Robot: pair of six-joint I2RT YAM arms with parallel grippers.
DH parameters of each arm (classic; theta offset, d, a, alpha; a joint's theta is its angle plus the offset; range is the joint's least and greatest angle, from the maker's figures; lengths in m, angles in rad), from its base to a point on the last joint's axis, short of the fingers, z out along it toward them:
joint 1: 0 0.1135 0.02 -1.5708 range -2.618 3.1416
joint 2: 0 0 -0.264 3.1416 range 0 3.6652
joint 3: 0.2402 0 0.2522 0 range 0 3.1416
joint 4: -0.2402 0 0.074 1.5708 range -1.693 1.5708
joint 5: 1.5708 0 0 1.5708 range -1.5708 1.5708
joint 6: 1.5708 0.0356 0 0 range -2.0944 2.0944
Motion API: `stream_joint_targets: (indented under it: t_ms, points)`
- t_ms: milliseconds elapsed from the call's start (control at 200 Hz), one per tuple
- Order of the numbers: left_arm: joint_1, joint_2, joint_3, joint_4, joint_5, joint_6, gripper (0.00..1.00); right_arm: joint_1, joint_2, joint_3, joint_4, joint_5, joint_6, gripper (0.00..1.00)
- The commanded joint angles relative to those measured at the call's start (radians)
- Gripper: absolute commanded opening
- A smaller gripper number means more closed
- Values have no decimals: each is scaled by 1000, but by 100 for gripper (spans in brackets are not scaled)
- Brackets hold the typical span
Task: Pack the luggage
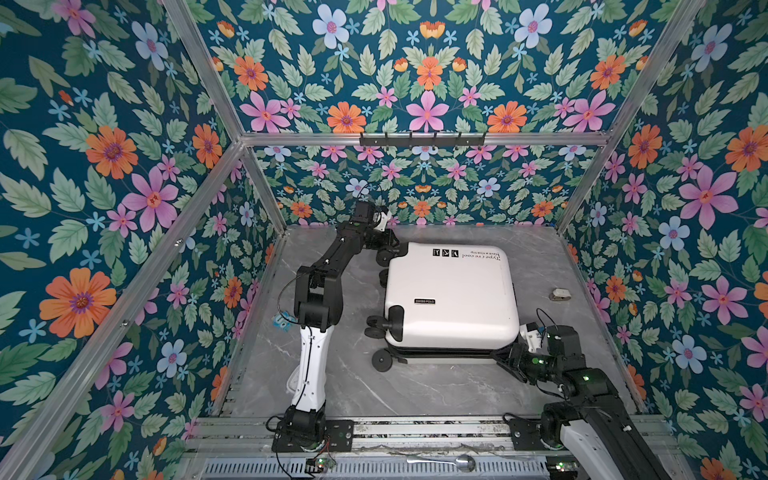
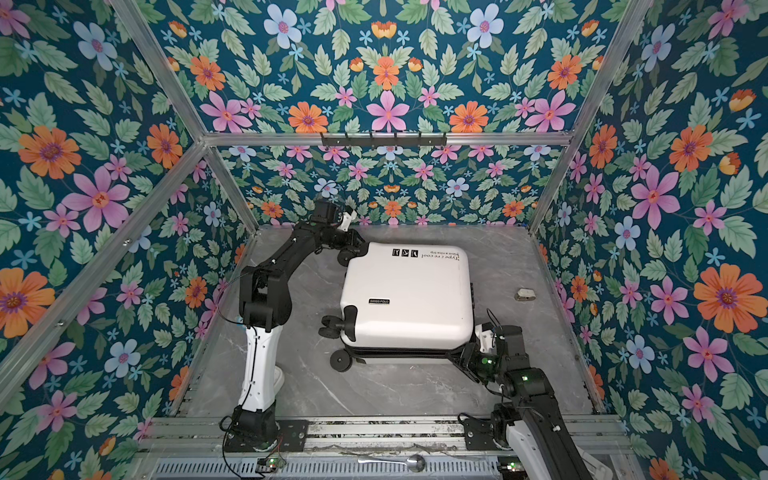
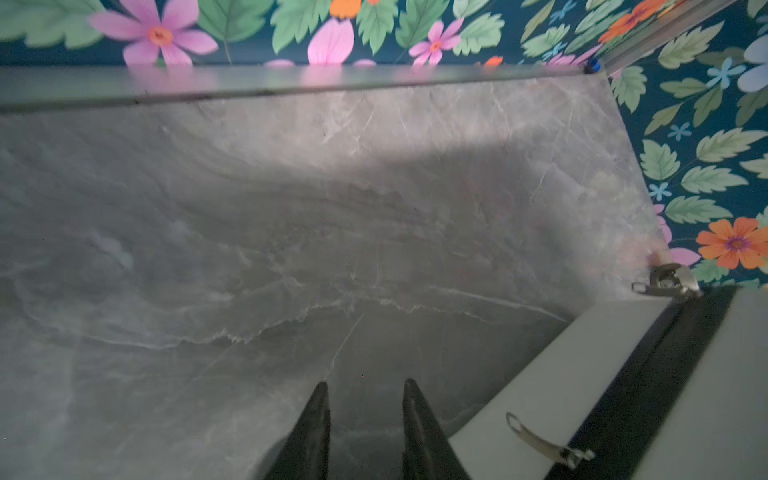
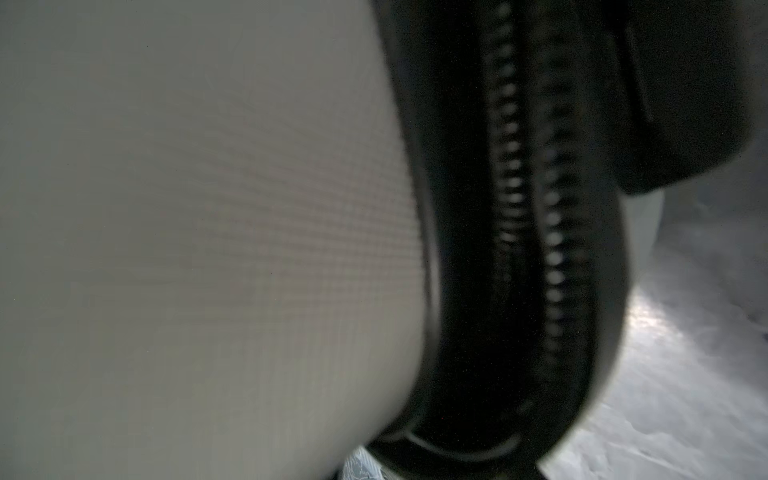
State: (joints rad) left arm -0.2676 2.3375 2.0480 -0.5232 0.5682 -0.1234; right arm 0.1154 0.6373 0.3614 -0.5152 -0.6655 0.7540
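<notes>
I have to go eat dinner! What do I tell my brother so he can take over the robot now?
Left gripper: open, empty, over the table by the far-left corner of the luggage.
Right gripper: at the near-right corner, close against the zipper band; open or shut, cannot tell.
Luggage: lying flat, lid down, white shell up.
Done: lid closed.
To do: check the zipper band all round; these views don't show if it is fully shut.

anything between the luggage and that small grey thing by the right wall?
Nothing. Only bare marble tabletop separates the luggage from the small grey object; this shows in both top views.
</notes>
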Motion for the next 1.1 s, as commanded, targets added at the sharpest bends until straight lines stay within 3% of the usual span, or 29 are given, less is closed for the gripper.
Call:
stream_joint_targets:
  t_ms: [0, 180, 365, 500, 780, 1095]
  points:
    - [2, -54, -86, 28, 66, 45, 29, -1, 98, 52, 140, 113, -55, 43]
    - [1, -133, -228, 35, 108, 64, 26, -4, 277, 167, 157, 187, -127, 43]
    - [1, -258, -427, 78, 80, 45, 24, -26, 483, 317, 166, 224, -169, 43]
    - [0, -362, -588, 141, 44, 4, 22, -76, 663, 457, 179, 181, -187, 42]
    - [-28, -536, -893, 289, 18, -91, 20, -75, 1084, 860, 141, 52, -206, 41]
    - [-169, -647, -1049, 400, -66, -181, 20, -28, 1392, 1233, 43, 5, -199, 40]
